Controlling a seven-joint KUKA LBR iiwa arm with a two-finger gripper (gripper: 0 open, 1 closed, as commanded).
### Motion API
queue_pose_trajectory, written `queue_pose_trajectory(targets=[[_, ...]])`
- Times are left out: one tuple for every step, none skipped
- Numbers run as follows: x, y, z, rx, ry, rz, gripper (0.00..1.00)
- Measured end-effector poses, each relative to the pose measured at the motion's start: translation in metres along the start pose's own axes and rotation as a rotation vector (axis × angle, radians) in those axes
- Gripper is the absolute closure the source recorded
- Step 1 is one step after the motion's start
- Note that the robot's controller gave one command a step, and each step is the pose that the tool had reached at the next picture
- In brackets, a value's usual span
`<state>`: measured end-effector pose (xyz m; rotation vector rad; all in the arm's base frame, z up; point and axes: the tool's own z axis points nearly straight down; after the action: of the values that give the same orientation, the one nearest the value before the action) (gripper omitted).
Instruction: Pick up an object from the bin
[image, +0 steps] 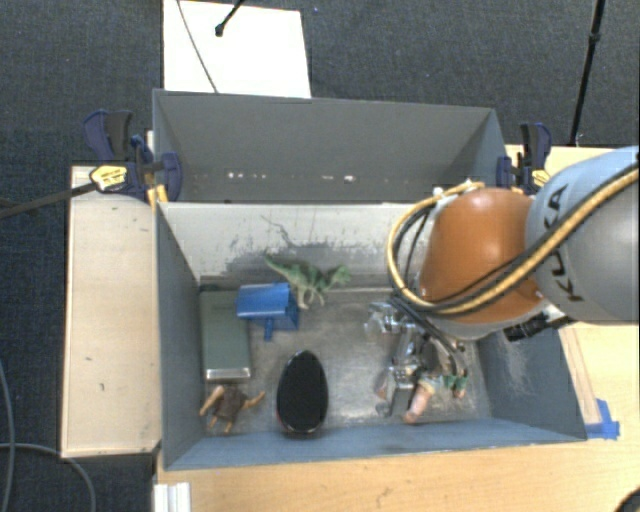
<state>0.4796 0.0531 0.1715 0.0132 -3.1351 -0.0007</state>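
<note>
My gripper (412, 385) is low in the bin's front right part, under the arm's orange cover. Right at its lower end lies a small pinkish thing with a bit of green (432, 394); whether it is gripped cannot be made out. A black oval object (302, 392) lies flat to the gripper's left, near the front wall, apart from it.
A green toy dinosaur (305, 275) and a blue boxy object (268, 303) lie toward the back middle. A grey-green rectangular block (225, 342) rests along the left wall, with a brown toy animal (230, 404) in the front left corner.
</note>
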Motion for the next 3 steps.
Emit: queue_pose_trajectory(targets=[[-0.002,0.0,-0.004,0.0,-0.008,0.002,0.0],[-0.018,-0.048,-0.029,-0.001,-0.008,0.074,0.0],[-0.018,-0.078,-0.04,0.002,-0.011,0.048,0.0]])
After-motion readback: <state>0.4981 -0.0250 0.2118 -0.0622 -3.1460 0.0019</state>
